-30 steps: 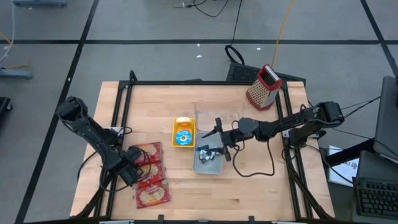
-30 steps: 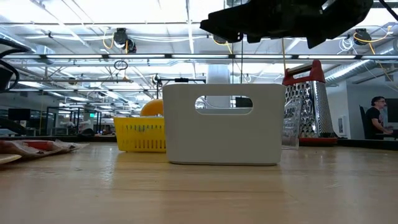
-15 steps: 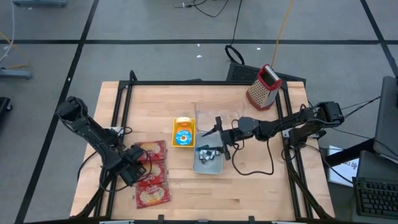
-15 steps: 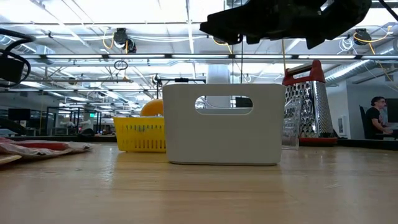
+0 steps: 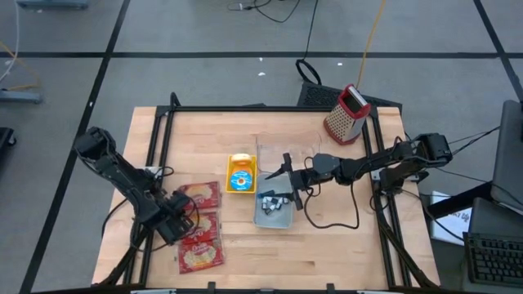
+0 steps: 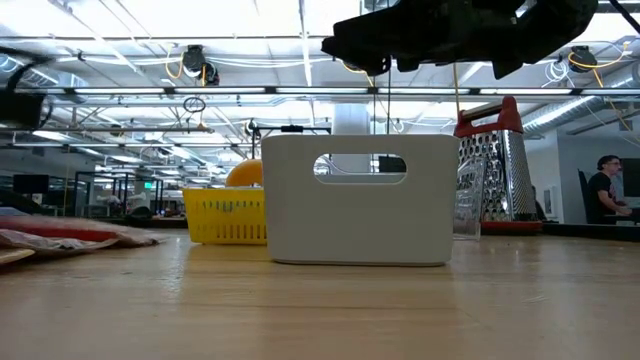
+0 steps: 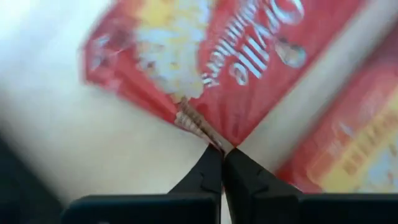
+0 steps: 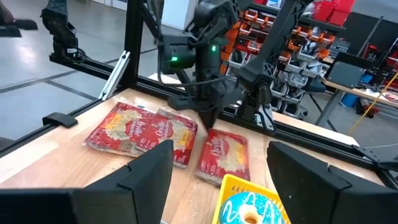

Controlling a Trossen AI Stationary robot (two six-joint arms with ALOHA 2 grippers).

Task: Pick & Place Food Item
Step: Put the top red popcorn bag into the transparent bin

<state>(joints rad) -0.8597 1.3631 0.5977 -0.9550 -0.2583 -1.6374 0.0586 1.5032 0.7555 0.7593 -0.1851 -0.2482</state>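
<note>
Three red popcorn packets lie flat at the table's near left: one, one beside it and one nearer the front. My left gripper points steeply down at the left end of the first packet and is shut on it. My right gripper hangs level and open over the white bin at mid-table, holding nothing; its fingers frame the packets from afar. My left gripper pinches the crimped end seam of the popcorn packet between its two fingertips, at the packet's left end. The fingers come from above, slanting down. The rest of the packet lies on the table.
A yellow basket with a blue-iced donut stands left of the white bin. A clear container sits behind the bin, a red-topped grater at the far right. A black cable loops on the table right of the bin.
My left gripper has tipped at the wrist and shut its fingers on the packet's end seam, moving a little toward the table's right. The held packet has shifted a little toward the table's right; the other packets have not moved.
</note>
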